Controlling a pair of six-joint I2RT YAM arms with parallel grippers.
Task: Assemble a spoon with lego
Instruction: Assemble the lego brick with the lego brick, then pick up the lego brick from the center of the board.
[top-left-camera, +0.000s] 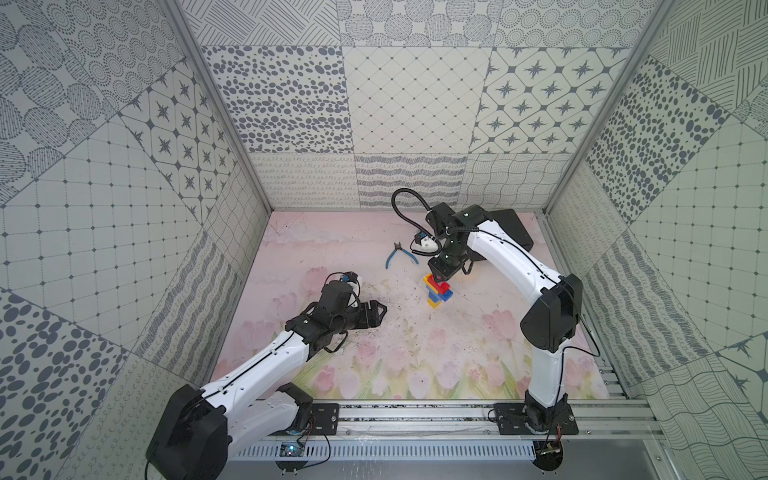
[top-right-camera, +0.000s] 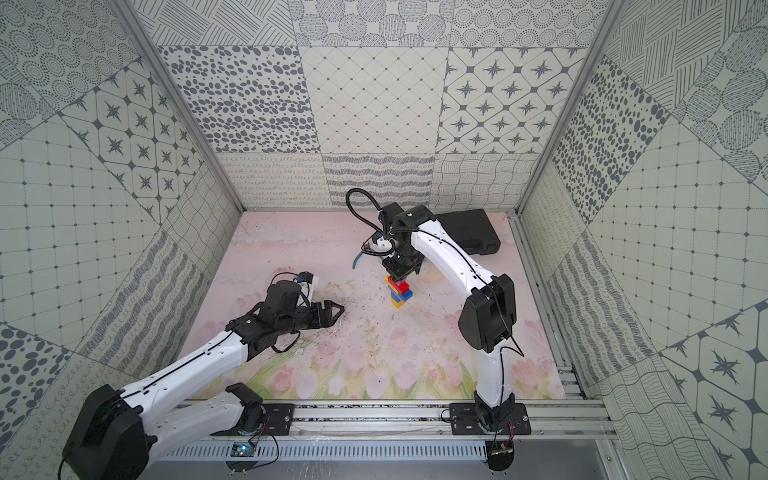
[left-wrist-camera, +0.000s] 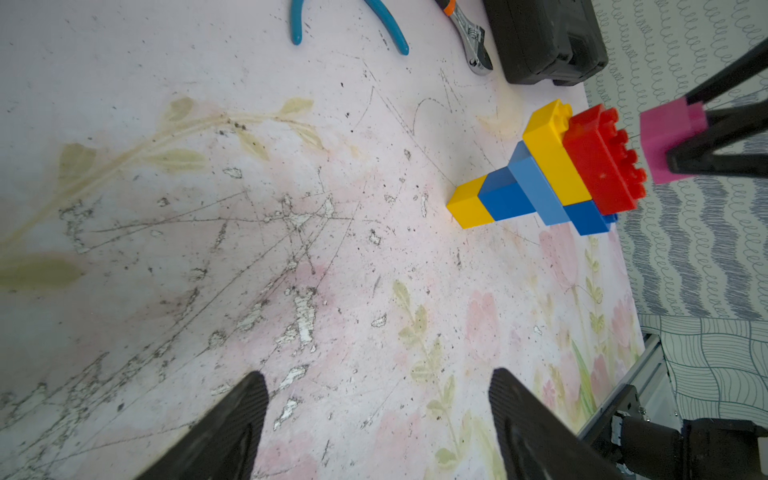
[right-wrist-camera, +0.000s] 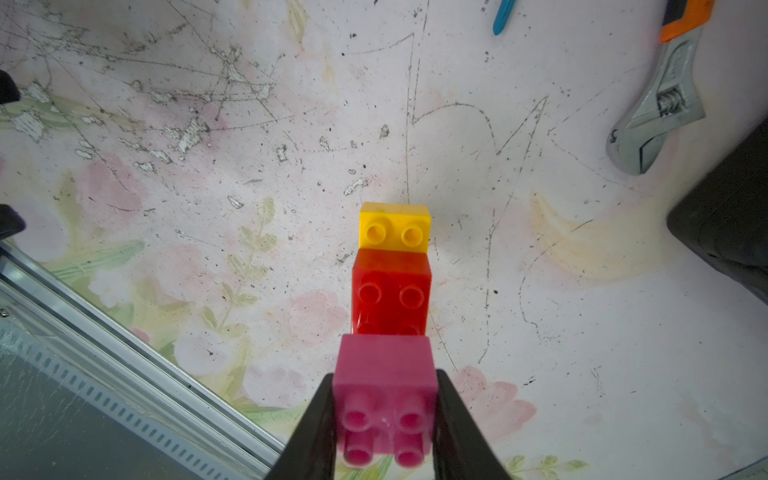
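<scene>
The spoon (top-left-camera: 438, 291) stands upright on the floral mat as a stack of joined lego, also seen in the left wrist view as spoon (left-wrist-camera: 548, 183). It runs from a yellow brick at the bottom through blue bricks to a long yellow brick and a red brick (right-wrist-camera: 390, 291) on top. My right gripper (right-wrist-camera: 385, 376) is shut on a pink brick (left-wrist-camera: 669, 141), held just above the red brick with a small gap. My left gripper (left-wrist-camera: 378, 376) is open and empty, low over the mat well left of the stack, as left gripper (top-left-camera: 380, 309) shows.
Blue-handled pliers (top-left-camera: 401, 253) lie behind the stack. An orange-handled wrench (right-wrist-camera: 660, 104) lies beside a black case (top-left-camera: 511, 232) at the back right. An aluminium rail (top-left-camera: 415, 419) runs along the front edge. Patterned walls close in three sides.
</scene>
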